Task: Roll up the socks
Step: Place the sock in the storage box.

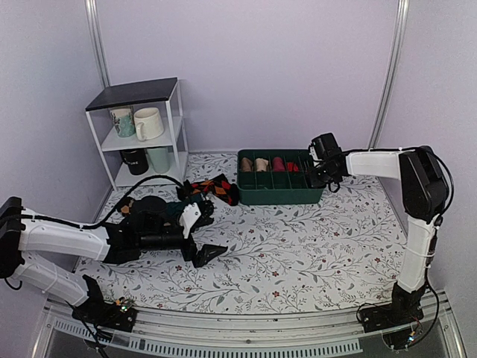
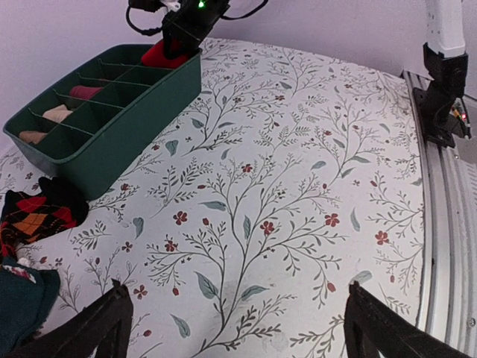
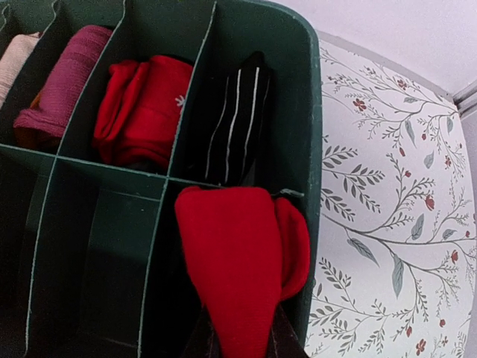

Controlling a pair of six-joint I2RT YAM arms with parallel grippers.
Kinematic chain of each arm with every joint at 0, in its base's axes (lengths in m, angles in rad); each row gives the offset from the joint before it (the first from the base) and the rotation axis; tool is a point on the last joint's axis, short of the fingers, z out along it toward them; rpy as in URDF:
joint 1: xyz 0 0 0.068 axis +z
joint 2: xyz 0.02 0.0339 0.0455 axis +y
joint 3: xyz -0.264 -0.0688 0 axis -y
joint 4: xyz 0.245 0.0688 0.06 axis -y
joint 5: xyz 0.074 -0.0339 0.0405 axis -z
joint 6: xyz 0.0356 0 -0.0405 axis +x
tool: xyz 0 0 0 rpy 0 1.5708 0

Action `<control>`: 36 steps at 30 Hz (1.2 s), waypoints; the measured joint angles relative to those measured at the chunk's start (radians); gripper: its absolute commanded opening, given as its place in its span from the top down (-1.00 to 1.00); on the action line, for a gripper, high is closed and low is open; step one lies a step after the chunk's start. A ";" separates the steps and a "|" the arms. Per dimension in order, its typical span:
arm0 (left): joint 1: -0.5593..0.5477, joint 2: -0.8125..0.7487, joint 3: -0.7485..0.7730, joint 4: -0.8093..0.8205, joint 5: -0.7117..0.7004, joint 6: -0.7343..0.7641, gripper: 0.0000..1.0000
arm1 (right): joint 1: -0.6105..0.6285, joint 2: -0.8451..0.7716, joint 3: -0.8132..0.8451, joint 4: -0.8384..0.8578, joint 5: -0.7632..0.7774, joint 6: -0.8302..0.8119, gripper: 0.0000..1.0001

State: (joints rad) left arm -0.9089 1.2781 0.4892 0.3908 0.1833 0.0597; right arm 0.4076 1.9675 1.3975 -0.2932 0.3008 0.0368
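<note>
At the near left of the counter (image 1: 298, 253), the left end effector (image 1: 203, 235) hovers low with its fingers spread wide, holding nothing. Beyond it, argyle socks (image 1: 216, 186) lie just beside a green divided bin (image 1: 279, 195). In the bin's right-end compartment, the right end effector (image 1: 317, 170) pinches the bunched red socks (image 3: 238, 253).

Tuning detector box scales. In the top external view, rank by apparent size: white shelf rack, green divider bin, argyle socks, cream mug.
1. white shelf rack
2. green divider bin
3. argyle socks
4. cream mug
The rack and mug sit farthest from the camera, so both look smaller than they are.
</note>
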 measured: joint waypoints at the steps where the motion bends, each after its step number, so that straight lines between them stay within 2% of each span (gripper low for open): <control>1: 0.000 0.000 0.000 0.000 0.002 0.000 -0.99 | 0.001 0.009 0.008 -0.002 0.000 0.001 1.00; 14: 0.000 -0.014 0.000 0.000 0.019 0.001 -0.99 | 0.011 0.098 0.103 -0.091 -0.011 0.062 1.00; 20: 0.000 -0.035 0.000 -0.002 0.040 0.001 -0.99 | 0.011 0.167 0.211 -0.196 -0.035 0.107 1.00; 29: 0.000 -0.085 0.003 -0.014 0.054 0.000 -0.99 | 0.002 0.269 0.391 -0.350 -0.063 0.156 0.36; 36: 0.000 -0.090 0.003 -0.015 0.052 0.000 -0.99 | -0.001 0.272 0.410 -0.364 -0.064 0.191 0.21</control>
State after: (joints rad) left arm -0.9085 1.1881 0.4927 0.3756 0.2356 0.0597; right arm 0.4065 2.2391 1.8080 -0.6571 0.2367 0.2279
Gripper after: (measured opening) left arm 0.995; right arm 0.380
